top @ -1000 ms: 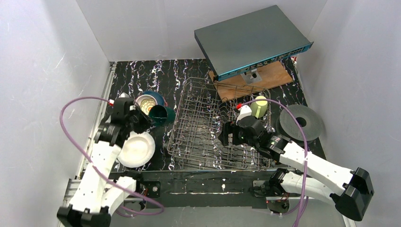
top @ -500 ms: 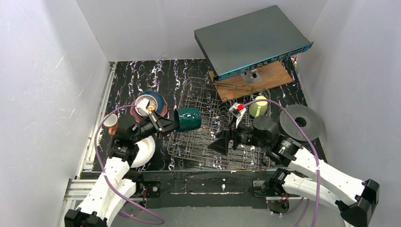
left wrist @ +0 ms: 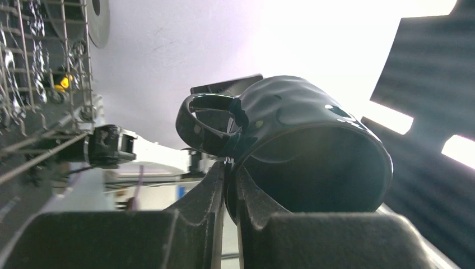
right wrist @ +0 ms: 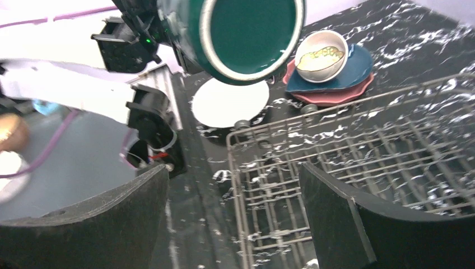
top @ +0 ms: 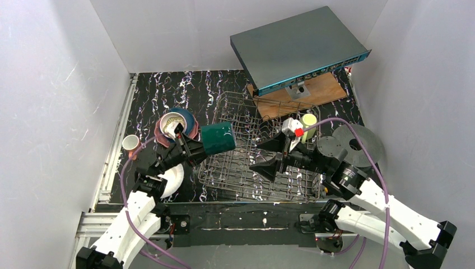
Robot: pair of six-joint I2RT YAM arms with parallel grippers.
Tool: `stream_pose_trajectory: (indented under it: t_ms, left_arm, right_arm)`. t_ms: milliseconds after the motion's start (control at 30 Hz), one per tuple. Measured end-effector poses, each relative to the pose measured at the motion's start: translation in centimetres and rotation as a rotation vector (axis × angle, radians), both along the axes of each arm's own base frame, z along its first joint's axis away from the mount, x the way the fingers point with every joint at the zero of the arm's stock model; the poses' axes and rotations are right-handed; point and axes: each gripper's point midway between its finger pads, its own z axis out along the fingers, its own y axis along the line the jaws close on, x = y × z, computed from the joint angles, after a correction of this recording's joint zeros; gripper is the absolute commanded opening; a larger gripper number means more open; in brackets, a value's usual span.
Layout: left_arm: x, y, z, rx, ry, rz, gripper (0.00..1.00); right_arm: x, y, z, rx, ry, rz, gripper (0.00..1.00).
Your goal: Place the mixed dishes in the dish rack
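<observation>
My left gripper (top: pixel 193 150) (left wrist: pixel 229 174) is shut on the dark teal mug (top: pixel 217 138) (left wrist: pixel 302 140). It pinches the rim beside the handle and holds the mug on its side above the left edge of the dish rack (top: pixel 257 151) (right wrist: pixel 364 157). The mug's base (right wrist: pixel 246 33) faces my right gripper (top: pixel 269 157) (right wrist: pixel 235 218), which hangs open and empty over the rack's middle. A light green mug (top: pixel 308 126) stands at the rack's far right. Left of the rack, a white bowl (top: pixel 173 124) (right wrist: pixel 320 53) sits on a dark blue plate (right wrist: pixel 344 67) and a pink plate (right wrist: pixel 336 95).
A salmon-pink mug (top: pixel 130 143) stands by the left rail and a cream plate (top: pixel 171 178) (right wrist: pixel 229 103) lies under my left arm. A flat grey box with a blue edge (top: pixel 297 47) rests on a wooden board (top: pixel 305 95) behind the rack. A grey disc (top: pixel 358 143) lies to the right.
My left arm has swung right, lifting the teal mug from beside the plate stack to the rack's left edge. My right gripper rose and turned to face the mug, still open.
</observation>
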Motion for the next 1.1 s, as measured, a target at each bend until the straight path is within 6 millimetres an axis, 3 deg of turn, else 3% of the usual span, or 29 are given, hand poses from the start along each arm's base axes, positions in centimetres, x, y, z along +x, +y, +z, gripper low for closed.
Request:
stream_pose_trajectory:
  t_ms: [167, 400, 500, 700, 1000, 1100]
  left_arm:
    - [0.4, 0.6, -1.9, -0.049, 0.299, 0.029, 0.00]
    - [0.0, 0.8, -1.7, -0.072, 0.385, 0.027, 0.00]
    - [-0.3, 0.9, -1.2, -0.085, 0.373, 0.026, 0.00]
    - [-0.9, 1.1, 0.0, -0.104, 0.337, 0.022, 0.00]
    - [-1.8, 1.4, 1.8, -0.129, 0.285, 0.015, 0.00]
    - [-2.1, 1.5, 2.2, -0.134, 0.269, 0.014, 0.00]
  right_arm:
    - [1.5, 1.8, -0.9, -0.014, -0.236, 0.051, 0.82]
    - [3.6, 7.0, -3.3, -0.017, -0.279, 0.168, 0.73]
    - [3.1, 8.3, -2.7, 0.045, -0.269, 0.228, 0.73]
    - [2.4, 9.3, 0.4, 0.175, -0.282, 0.286, 0.70]
    - [2.8, 11.0, 2.0, 0.256, -0.266, 0.317, 0.33]
    - [3.0, 11.1, 2.5, 0.273, -0.276, 0.307, 0.14]
